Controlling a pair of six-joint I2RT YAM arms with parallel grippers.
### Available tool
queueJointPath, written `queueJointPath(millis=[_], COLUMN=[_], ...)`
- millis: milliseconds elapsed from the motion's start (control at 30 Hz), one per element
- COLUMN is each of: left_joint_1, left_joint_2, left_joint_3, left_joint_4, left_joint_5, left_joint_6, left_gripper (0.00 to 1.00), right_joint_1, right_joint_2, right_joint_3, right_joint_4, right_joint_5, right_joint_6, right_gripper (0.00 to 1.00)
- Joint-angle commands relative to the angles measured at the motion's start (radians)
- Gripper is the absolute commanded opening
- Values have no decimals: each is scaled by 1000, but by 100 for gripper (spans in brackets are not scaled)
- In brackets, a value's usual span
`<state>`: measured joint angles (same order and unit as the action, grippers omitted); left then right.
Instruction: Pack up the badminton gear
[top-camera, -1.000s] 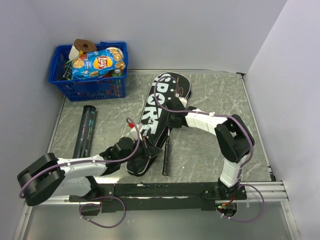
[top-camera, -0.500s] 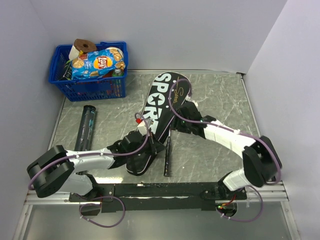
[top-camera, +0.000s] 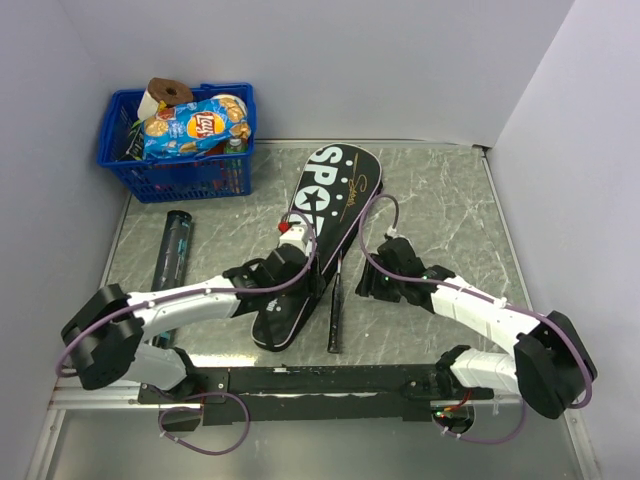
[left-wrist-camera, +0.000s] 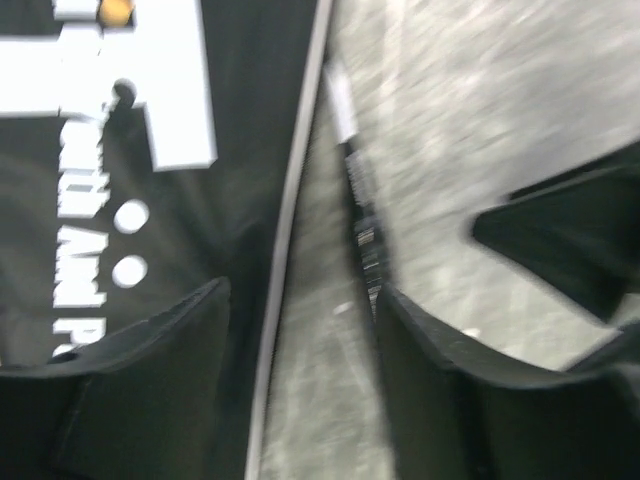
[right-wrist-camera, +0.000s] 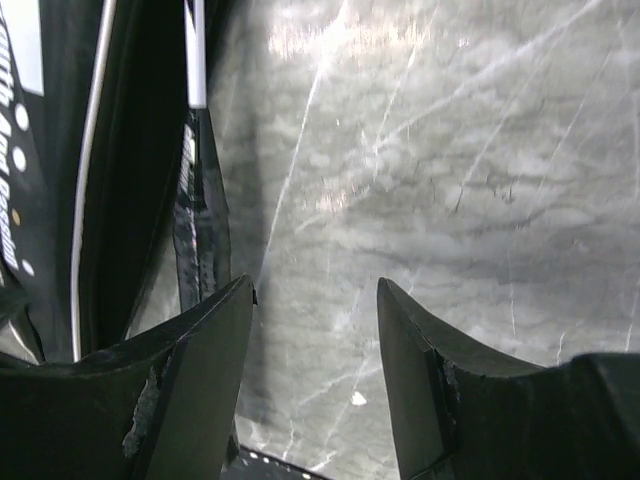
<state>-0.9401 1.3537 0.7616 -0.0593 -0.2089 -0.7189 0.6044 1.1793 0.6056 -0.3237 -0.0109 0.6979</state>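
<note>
The cover carries big white letters "SPO"; the rest is hidden. The chips bag shows the "Lay's" logo.

I note black SPORT cover flat, diagonal; black racket handle just beside cover's right edge; dark tube well left of cover.

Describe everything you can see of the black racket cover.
The cover is black, racket-shaped, fabric by its look, with white SPORT lettering and thin pale edge piping. It lies flat on the grey table, wide end farthest from the arms. A racket handle lies along its right edge near the narrow end. The left gripper hangs open over that edge.
</note>
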Motion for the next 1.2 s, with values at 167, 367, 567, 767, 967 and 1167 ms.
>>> queueJointPath(millis=[167, 367, 567, 767, 967, 1167], left_joint_1=[-75, -138, -172, -184, -187, -213], left_joint_2=[90, 157, 220, 236, 203, 180], left_joint_3=[34, 61, 96, 94, 99, 133], left_joint_4=[-128, -161, -198, -211, -229, -301], left_joint_5=[-128, -216, -291, -326, -339, -382], left_joint_6=[59, 78, 102, 121, 130, 148], left_gripper=[72, 69, 36, 6, 1, 53], right_joint_1=[5, 8, 26, 44, 55, 63], right_joint_2=[-75, -89, -90, -95, -110, -104], right_joint_3=[-76, -115, -138, -141, -129, -136], right_joint_4=[54, 84, 112, 114, 104, 126], right_joint_5=[-47, -81, -100, -92, -95, -110], right_joint_6=[12, 28, 58, 69, 77, 87], right_gripper=[61, 61, 61, 61, 60, 60])
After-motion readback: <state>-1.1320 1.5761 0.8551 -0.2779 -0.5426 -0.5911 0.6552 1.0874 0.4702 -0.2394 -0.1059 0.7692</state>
